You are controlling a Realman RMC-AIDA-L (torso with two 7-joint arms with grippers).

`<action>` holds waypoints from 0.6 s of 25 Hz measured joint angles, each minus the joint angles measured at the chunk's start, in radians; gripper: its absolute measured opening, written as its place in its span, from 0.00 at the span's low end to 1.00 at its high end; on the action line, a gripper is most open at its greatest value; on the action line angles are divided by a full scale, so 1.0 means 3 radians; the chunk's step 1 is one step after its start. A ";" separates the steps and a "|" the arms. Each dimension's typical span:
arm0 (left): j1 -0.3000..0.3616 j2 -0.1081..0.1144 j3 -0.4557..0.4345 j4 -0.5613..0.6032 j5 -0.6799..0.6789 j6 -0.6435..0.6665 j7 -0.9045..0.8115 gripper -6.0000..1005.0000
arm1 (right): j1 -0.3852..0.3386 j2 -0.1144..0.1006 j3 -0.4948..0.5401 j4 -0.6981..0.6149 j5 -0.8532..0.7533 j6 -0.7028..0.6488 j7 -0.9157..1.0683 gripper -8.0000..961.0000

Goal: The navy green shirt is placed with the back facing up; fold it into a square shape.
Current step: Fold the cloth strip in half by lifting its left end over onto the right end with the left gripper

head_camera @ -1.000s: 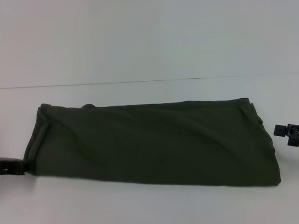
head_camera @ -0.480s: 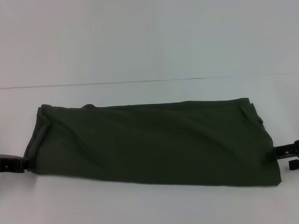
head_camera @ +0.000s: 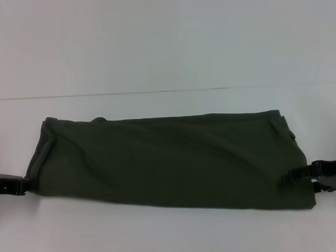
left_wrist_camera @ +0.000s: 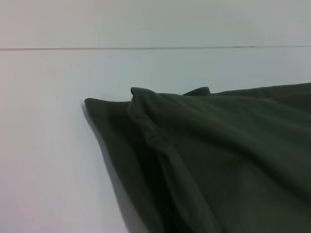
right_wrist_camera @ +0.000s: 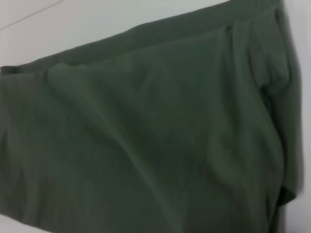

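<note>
The navy green shirt (head_camera: 169, 162) lies on the white table (head_camera: 165, 59) as a long band folded across the head view, plain side up. My left gripper (head_camera: 21, 186) rests at the band's near left corner and touches the cloth. At the band's right end, near its lower corner, my right gripper (head_camera: 301, 180) is open, one finger reaching over the cloth edge, which puckers there. The left wrist view shows the shirt's (left_wrist_camera: 218, 155) layered left end. In the right wrist view, the shirt (right_wrist_camera: 146, 136) nearly fills the picture.
A thin seam line (head_camera: 166, 92) runs across the table behind the shirt. A small dark bump of cloth (head_camera: 100, 119) sticks out at the band's far edge. Bare white table surrounds the shirt on all sides.
My right gripper has come down and moved left, from beside the shirt onto its right edge. The left gripper and the shirt have stayed in place.
</note>
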 joint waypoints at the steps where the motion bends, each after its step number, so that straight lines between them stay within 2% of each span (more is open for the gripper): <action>1: 0.0000 0.0000 0.0003 -0.0003 0.0001 0.0000 0.0000 0.04 | 0.0010 0.0004 -0.0003 0.0026 0.0000 0.0007 -0.0008 0.93; 9: 0.0000 -0.0003 0.0010 -0.0012 0.0001 0.0012 -0.0004 0.04 | 0.0023 0.0057 -0.0047 0.0070 0.0009 0.0071 -0.0100 0.89; 15: -0.0004 -0.0005 0.0010 -0.0012 -0.0001 0.0014 -0.0017 0.04 | 0.0019 0.0061 -0.0057 0.0070 -0.0006 0.0152 -0.0108 0.86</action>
